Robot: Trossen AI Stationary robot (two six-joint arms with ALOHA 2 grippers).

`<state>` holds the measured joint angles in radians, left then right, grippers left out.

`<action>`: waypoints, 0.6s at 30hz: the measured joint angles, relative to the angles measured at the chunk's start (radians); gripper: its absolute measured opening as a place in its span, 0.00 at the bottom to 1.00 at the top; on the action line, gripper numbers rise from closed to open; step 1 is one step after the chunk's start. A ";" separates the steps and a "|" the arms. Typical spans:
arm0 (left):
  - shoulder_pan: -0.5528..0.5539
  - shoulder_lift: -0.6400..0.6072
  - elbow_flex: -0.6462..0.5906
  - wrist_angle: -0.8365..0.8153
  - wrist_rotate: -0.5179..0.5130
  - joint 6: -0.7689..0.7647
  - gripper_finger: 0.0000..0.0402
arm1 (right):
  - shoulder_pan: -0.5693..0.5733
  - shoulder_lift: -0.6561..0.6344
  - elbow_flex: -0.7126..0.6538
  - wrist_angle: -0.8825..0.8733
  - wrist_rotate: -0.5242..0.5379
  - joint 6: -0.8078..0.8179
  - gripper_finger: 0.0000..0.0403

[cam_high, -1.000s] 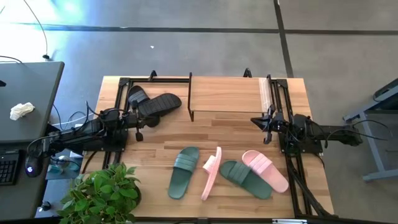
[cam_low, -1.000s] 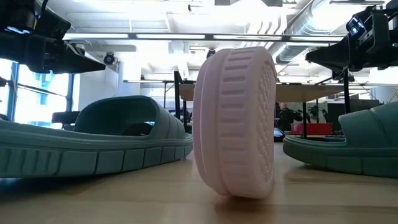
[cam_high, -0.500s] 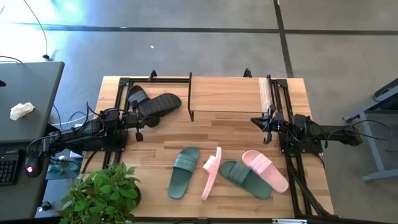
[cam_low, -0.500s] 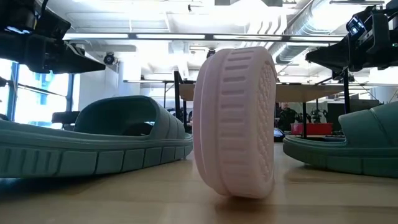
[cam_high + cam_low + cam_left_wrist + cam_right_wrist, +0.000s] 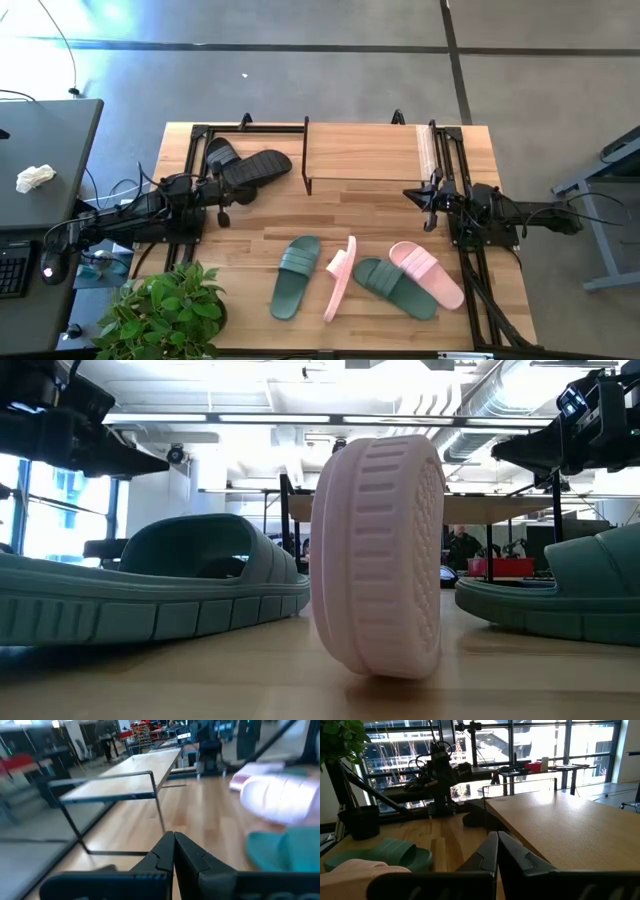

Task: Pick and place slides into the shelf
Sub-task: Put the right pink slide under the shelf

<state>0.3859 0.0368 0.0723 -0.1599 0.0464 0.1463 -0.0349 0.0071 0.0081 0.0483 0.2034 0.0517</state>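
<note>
I see both claws with fingers pressed together, gripping nothing: the left claw (image 5: 222, 205) hangs near the black slides (image 5: 245, 166), the right claw (image 5: 428, 208) by the shelf's right end. The shelf (image 5: 365, 152) stands at the tabletop's (image 5: 250, 245) far edge, plank top bare. Near the front edge lie two dark green slides (image 5: 296, 276) and two pale pink slides (image 5: 428, 272) (one pink stands on its side edge, between the greens). A potted plant (image 5: 165, 310) sits at the front left corner.
</note>
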 joint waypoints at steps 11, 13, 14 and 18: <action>0.000 0.000 0.000 0.438 0.192 -0.632 0.00 | 0.000 0.000 0.000 0.000 0.000 0.000 0.00; 0.000 0.000 0.000 0.619 0.224 -0.650 0.00 | 0.000 0.000 0.000 0.000 0.000 0.000 0.00; 0.000 0.000 0.000 0.708 0.231 -0.652 0.00 | 0.000 0.000 0.000 0.000 0.000 0.000 0.00; 0.000 0.000 0.001 0.966 0.226 -0.628 0.00 | 0.000 0.000 0.000 0.025 0.004 0.050 0.00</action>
<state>0.3859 0.0364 0.0731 0.8059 0.2727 -0.4816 -0.0349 0.0071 0.0081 0.0737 0.2077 0.1016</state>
